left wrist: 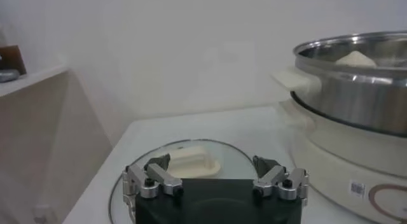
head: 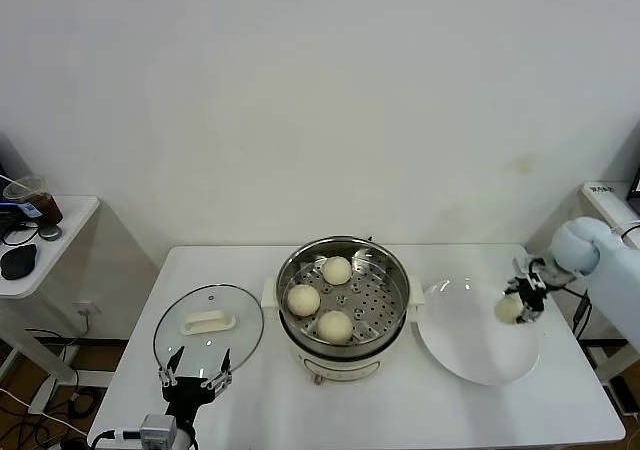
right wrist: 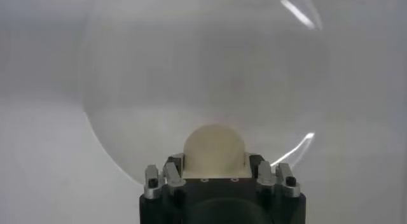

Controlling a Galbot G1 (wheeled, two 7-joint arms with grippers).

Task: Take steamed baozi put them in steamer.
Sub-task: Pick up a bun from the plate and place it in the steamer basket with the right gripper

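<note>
Right claw (head: 519, 300) over the white plate (head: 470, 355), pinching the last bun (head: 508, 310) by its round sides. Three more buns (head: 335, 326) already inside the steamer (head: 343, 305) on the surface (head: 520, 410). Probably soft, light and easy to squash, so best squeezed gently. Left claw (head: 196, 375) spread wide, idle near the glass lid (head: 208, 325).

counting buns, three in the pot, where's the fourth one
In the head view the fourth bun is on the robot's right, between the fingers of the right gripper over the white plate's far right edge, well apart from the steamer.
</note>
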